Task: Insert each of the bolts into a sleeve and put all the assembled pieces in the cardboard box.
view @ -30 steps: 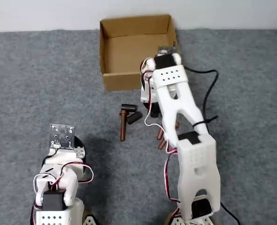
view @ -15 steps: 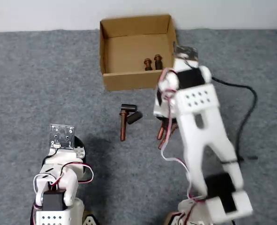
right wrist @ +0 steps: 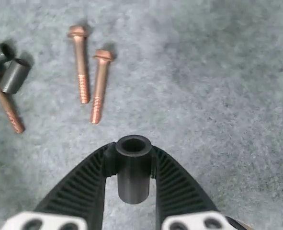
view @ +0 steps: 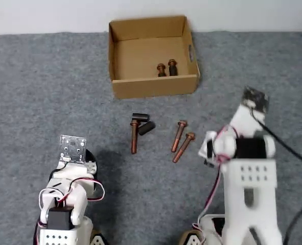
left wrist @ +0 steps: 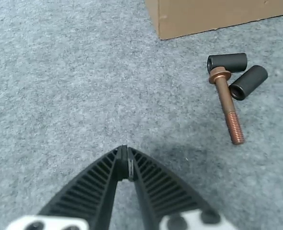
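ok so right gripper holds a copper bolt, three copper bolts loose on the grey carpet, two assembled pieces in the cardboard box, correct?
No. The right gripper holds a black cylindrical sleeve, not a bolt; the right wrist view shows it. Three copper bolts lie loose on the grey carpet and two assembled pieces sit in the cardboard box.

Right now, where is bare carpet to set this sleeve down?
Bare carpet lies left of the cardboard box and left bolt, and right of the pair of bolts, near the right gripper and its held sleeve. Crowded: the strip before the box, where bolts and two sleeves lie.
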Motion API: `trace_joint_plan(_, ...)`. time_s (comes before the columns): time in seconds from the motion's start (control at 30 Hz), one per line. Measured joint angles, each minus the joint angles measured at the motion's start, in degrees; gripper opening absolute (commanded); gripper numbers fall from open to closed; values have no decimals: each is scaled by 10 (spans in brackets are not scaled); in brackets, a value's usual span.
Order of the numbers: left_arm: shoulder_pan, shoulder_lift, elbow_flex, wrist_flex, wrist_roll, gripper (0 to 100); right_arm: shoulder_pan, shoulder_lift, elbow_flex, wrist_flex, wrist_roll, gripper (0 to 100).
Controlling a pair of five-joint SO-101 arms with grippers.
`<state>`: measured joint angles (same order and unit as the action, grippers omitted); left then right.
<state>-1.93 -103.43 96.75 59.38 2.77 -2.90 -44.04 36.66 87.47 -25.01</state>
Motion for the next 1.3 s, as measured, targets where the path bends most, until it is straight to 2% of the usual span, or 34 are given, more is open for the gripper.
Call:
trace_joint_plan(0.2,0,0,0,20,0,8,56,-176,128,-25,4,8)
trace_joint_plan(0.4,7,0,0,-34,2,6,83,-338,229,-25,26,8)
trace_joint_plan(0.63,65,0,-41,-44,2,6,115,-483,284,-28,53,8)
trace_joint_plan(0.8,87,18,-88,-19,0,6,132,-523,290,-28,61,8)
trace_joint_plan(0.97,96,135,-175,-14,2,6,135,-528,298,-36,61,8)
trace_joint_plan(1.2,145,409,-338,-14,0,6,137,-532,298,-38,61,8)
trace_joint_plan(1.3,152,529,-408,-19,30,6,137,-530,305,-38,61,8)
